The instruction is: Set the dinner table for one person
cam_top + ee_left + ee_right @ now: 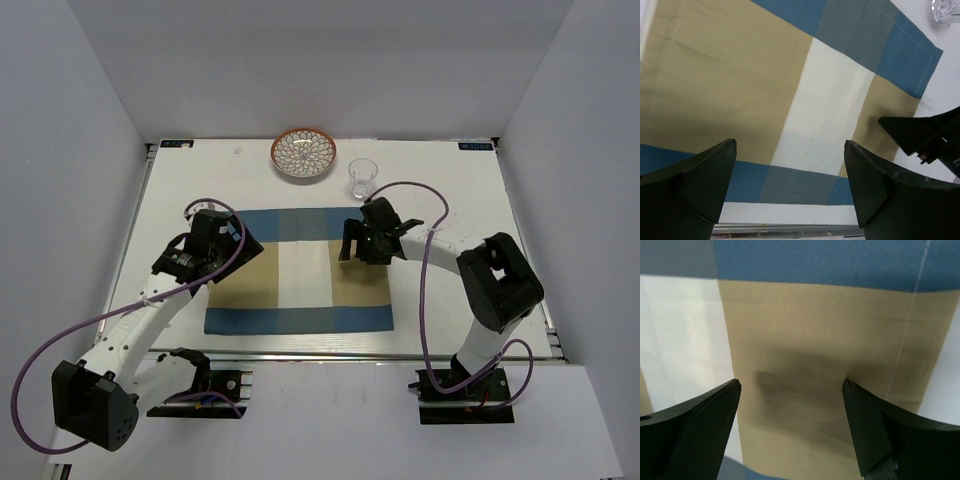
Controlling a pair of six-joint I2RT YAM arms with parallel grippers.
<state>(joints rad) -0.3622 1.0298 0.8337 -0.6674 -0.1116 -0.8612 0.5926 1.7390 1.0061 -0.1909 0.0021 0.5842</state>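
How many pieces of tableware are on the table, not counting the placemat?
2: a patterned dish at the far edge, and a clear glass just right of it. Smaller pieces could be hidden.

White tabletop, blue-tan-cream striped placemat flat at centre. Left gripper over the mat's left end, right gripper over its right end, well apart. Orange-rimmed patterned plate at the far edge, off the mat. Clear glass upright just right of the plate. Purple cables loop off both arms.
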